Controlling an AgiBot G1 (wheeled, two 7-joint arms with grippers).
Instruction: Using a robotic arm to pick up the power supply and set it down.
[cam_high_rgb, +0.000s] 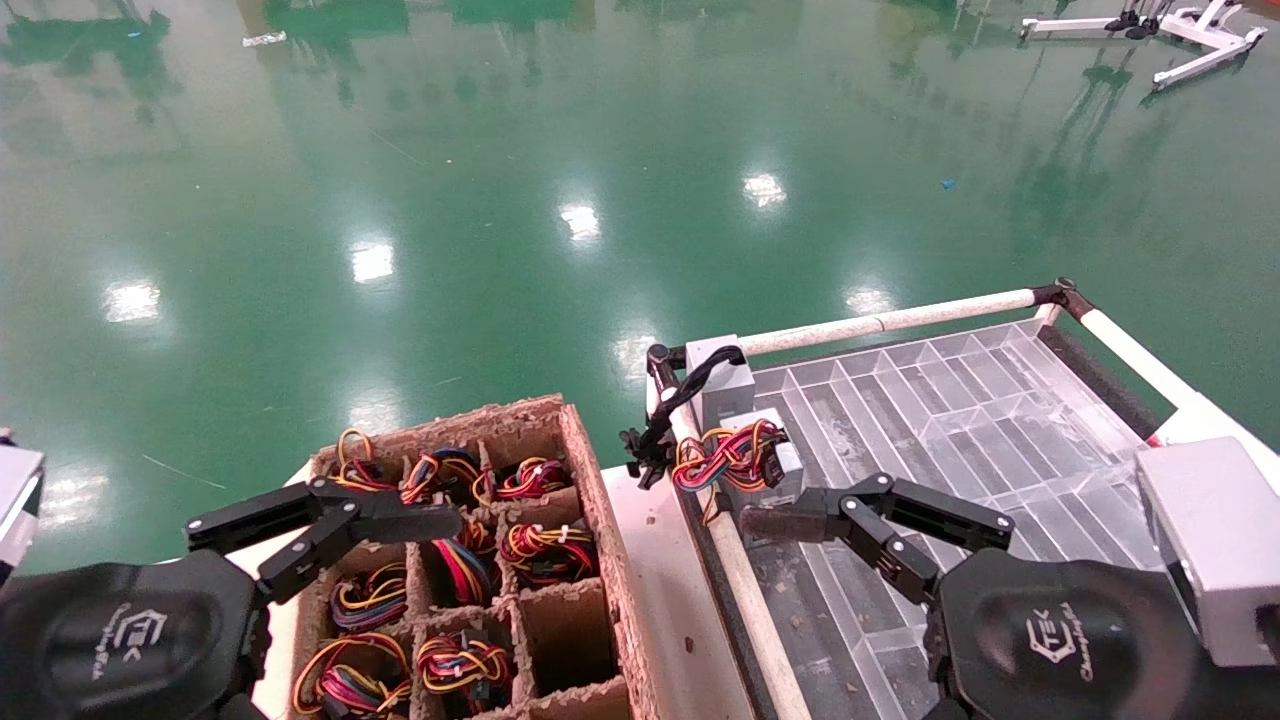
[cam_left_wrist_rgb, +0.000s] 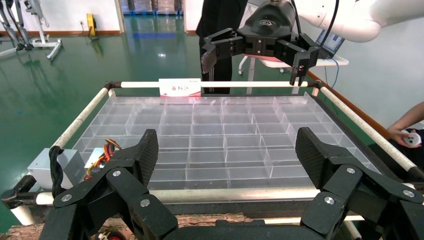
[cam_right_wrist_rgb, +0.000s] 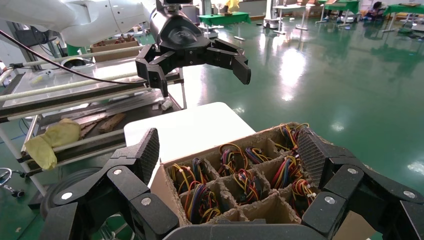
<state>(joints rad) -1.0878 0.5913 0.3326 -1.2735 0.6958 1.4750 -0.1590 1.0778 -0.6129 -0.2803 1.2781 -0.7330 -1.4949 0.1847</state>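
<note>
A: Item one, power supply (cam_high_rgb: 775, 462)?
B: Small grey box, wire bundle red, yellow and orange; lies in the clear divided tray (cam_high_rgb: 960, 410) at its far left corner, centre of the head frame, just beside a plain grey block (cam_high_rgb: 722, 380) with a black cable.

A: Right gripper (cam_high_rgb: 875, 515)?
B: Lower right of frame, above the tray, fingers spread and released, tips near the power supply, not touching it.

A: Left gripper (cam_high_rgb: 320, 525)?
B: Lower left of frame, over the cardboard crate (cam_high_rgb: 590, 500), fingers apart, nothing held.

A: Crate contents?
B: Compartments with wire bundles; one near cell empty
</note>
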